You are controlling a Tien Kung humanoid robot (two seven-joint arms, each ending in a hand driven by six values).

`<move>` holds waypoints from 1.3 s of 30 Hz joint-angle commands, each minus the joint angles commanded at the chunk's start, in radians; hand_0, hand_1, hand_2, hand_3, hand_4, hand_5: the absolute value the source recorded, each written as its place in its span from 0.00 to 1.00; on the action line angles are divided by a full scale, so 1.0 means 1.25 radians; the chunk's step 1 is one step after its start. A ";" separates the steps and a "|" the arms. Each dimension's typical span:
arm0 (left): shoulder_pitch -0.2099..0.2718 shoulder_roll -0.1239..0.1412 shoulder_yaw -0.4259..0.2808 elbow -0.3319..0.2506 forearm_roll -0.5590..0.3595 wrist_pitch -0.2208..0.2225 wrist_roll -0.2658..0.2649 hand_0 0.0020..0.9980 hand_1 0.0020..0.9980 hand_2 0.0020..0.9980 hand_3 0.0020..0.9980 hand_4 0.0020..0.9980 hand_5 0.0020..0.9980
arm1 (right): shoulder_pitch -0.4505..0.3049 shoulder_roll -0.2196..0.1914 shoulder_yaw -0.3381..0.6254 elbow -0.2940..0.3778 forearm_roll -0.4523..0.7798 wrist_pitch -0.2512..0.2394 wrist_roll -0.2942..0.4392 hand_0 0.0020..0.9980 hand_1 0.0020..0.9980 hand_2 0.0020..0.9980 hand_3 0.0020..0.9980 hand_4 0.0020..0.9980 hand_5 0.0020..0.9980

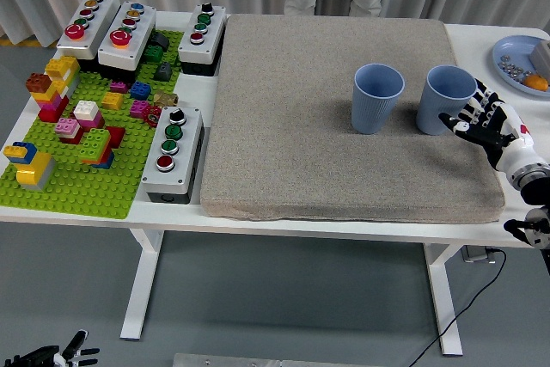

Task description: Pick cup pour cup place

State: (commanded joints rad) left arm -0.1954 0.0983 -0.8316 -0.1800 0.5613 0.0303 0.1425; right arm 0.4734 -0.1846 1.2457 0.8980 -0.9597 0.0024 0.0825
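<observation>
Quick count: two ribbed blue plastic cups on the grey felt mat, four grey push-button control boxes left of it, one green brick baseplate, one blue plate right.

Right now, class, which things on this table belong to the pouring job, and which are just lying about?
Part of the job:
right cup
left cup
right hand, open beside the right cup

Just lying about:
button boxes
toy bricks
green baseplate
blue plate
grey mat

Single head view: high, robot's side, facing forward-down over white table.
</observation>
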 joint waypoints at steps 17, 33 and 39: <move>-0.003 -0.001 0.002 0.000 -0.001 0.000 -0.001 0.71 0.70 0.75 0.64 0.51 0.98 | 0.007 0.003 0.003 -0.007 0.000 0.000 0.003 0.92 0.89 1.00 1.00 0.85 0.25; -0.005 -0.001 0.005 0.000 -0.001 -0.001 -0.001 0.71 0.70 0.75 0.64 0.51 0.98 | 0.015 0.006 0.003 -0.014 0.001 0.000 0.005 0.92 0.89 1.00 1.00 0.84 0.24; -0.006 -0.001 0.008 0.000 -0.001 -0.002 -0.001 0.71 0.70 0.75 0.64 0.51 0.98 | 0.015 0.009 0.003 -0.014 0.001 0.000 0.005 0.92 0.89 1.00 1.00 0.84 0.24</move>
State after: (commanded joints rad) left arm -0.2026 0.0967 -0.8215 -0.1800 0.5599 0.0277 0.1418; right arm 0.4918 -0.1737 1.2493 0.8798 -0.9586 0.0019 0.0885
